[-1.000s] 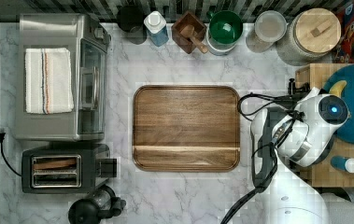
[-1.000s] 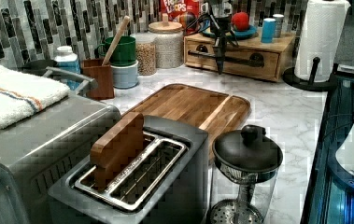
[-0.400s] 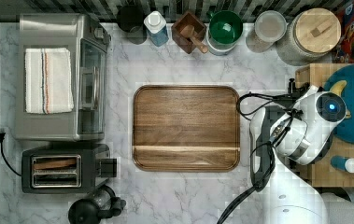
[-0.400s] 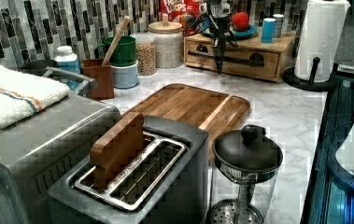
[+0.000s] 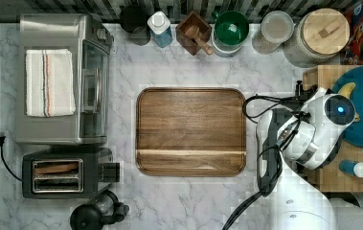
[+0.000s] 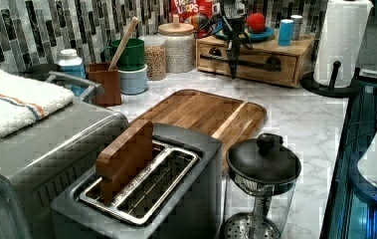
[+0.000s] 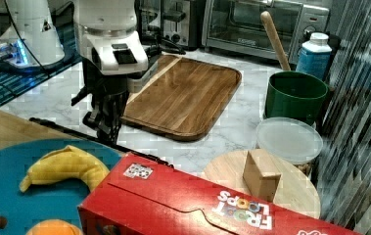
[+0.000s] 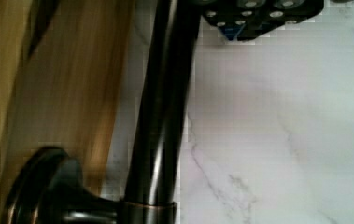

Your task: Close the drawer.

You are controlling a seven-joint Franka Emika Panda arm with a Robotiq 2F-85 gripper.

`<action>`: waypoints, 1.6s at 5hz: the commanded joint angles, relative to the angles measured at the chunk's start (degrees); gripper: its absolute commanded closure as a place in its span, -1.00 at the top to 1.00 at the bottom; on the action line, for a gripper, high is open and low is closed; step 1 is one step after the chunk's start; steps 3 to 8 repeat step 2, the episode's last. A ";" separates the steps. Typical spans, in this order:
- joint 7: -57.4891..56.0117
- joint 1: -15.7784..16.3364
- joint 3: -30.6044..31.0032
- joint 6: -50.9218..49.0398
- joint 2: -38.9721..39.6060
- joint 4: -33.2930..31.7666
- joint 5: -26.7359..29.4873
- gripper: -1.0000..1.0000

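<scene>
My black two-fingered claw (image 6: 234,67) hangs fingers-down right at the long dark metal bar handle (image 6: 239,62) on the light-wood drawer front (image 6: 248,63), under the butcher-block top with the round blue plate (image 6: 248,36). Whether my fingers clasp that bar I cannot tell (the wrist view shows the bar (image 8: 163,107) standing off from the wood). The drawer front looks about flush with its wooden box.
</scene>
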 commanded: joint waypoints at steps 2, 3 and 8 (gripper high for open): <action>-1.23 -6.29 -5.46 6.50 -1.22 12.71 -1.48 -1.00; -1.23 -6.29 -5.46 6.50 -1.22 12.71 -1.48 -1.00; -1.23 -6.29 -5.46 6.50 -1.22 12.71 -1.48 -1.00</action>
